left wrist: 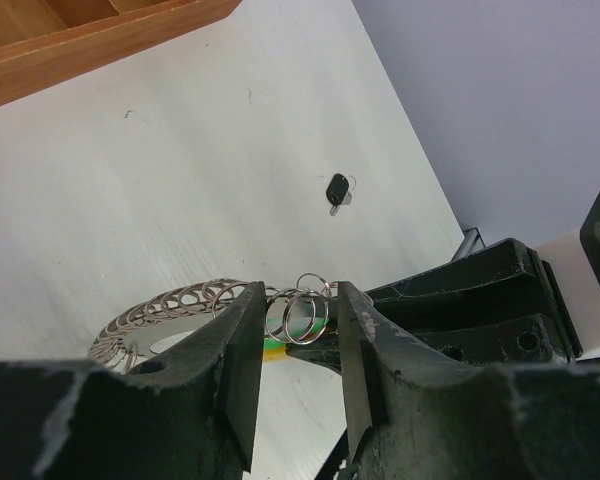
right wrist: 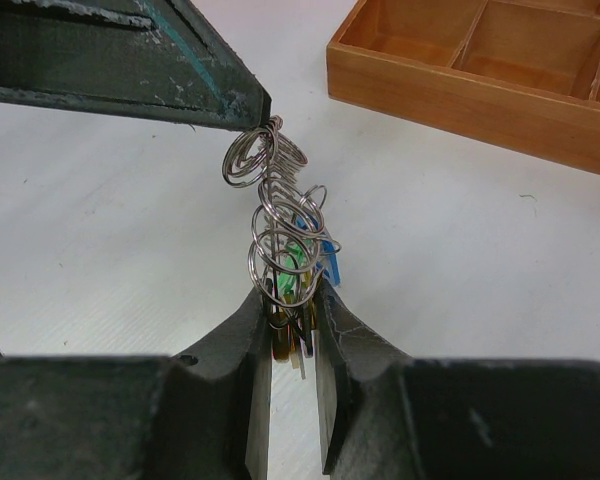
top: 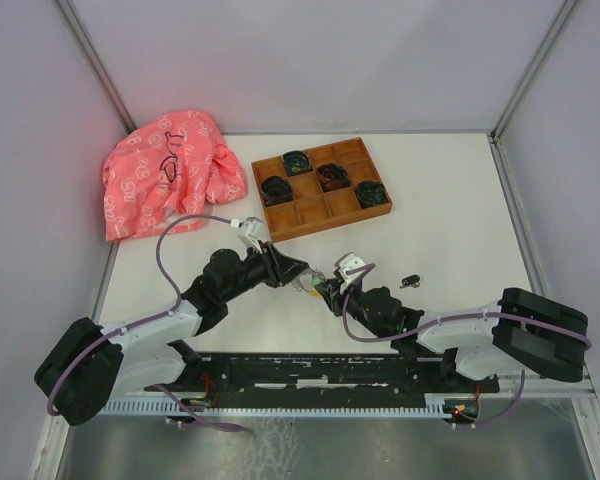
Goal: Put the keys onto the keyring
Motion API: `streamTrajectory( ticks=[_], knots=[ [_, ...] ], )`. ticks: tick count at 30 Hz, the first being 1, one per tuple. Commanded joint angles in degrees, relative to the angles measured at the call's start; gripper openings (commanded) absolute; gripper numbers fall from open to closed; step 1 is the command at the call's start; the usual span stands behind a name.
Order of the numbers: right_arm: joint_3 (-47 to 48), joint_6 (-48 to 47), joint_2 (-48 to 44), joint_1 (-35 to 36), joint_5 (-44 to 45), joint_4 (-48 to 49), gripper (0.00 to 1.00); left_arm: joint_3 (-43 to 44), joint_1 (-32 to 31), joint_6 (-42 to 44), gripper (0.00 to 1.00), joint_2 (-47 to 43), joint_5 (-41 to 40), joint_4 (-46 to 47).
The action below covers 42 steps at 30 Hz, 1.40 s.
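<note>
Out over the table (top: 460, 230), well beyond the arm bases, I see the two grippers meeting tip to tip over the middle. My right gripper (right wrist: 290, 296) is clenched on the keyring (right wrist: 280, 215), pinching its lower end, where the green tag (right wrist: 296, 256) and the yellow tag (right wrist: 280, 350) sit between the fingers. From there the chain of small wire loops rises to the tip of my left gripper (left wrist: 298, 292). On the left wrist camera those jaws stand apart with a couple of loops between them. I cannot tell whether they are actually pinching the wire or only straddling it. The blue key (right wrist: 330, 265) hangs in among the loops just above the right fingers, but I can't make out whether it is threaded on. The black key (left wrist: 337, 189) lies flat on the table, off to the right of the grippers and well apart from the ring, touching nothing. Farther back, toward the middle of the far edge, sits the wooden tray (top: 330, 222), with dark coiled bundles (top: 275, 187) in several compartments. A crumpled pink cloth (top: 165, 180) fills the far left corner.
</note>
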Motion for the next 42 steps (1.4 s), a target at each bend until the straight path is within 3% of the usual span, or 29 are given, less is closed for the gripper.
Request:
streamTrajectory(
  ticks=[1,22,28,42],
  knots=[
    [0.10,-0.51,-2.09,-0.14,0.08,5.00,0.01,-0.09,0.10,-2.67,0.41,-1.03,2.77,2.84],
    [0.29,-0.67,-1.26,-0.08,0.11,5.25,0.01,0.07,0.09,-1.22,0.44,-8.05,-0.82,-4.59],
    [0.29,-0.67,-0.91,-0.08,0.09,5.44,0.01,2.37,0.13,2.06,0.45,-9.91,-3.20,-10.84],
    [0.21,-0.66,-0.60,-0.12,-0.25,5.88,0.00,3.36,0.06,-0.20,0.37,-3.37,1.93,-4.25]
  ],
)
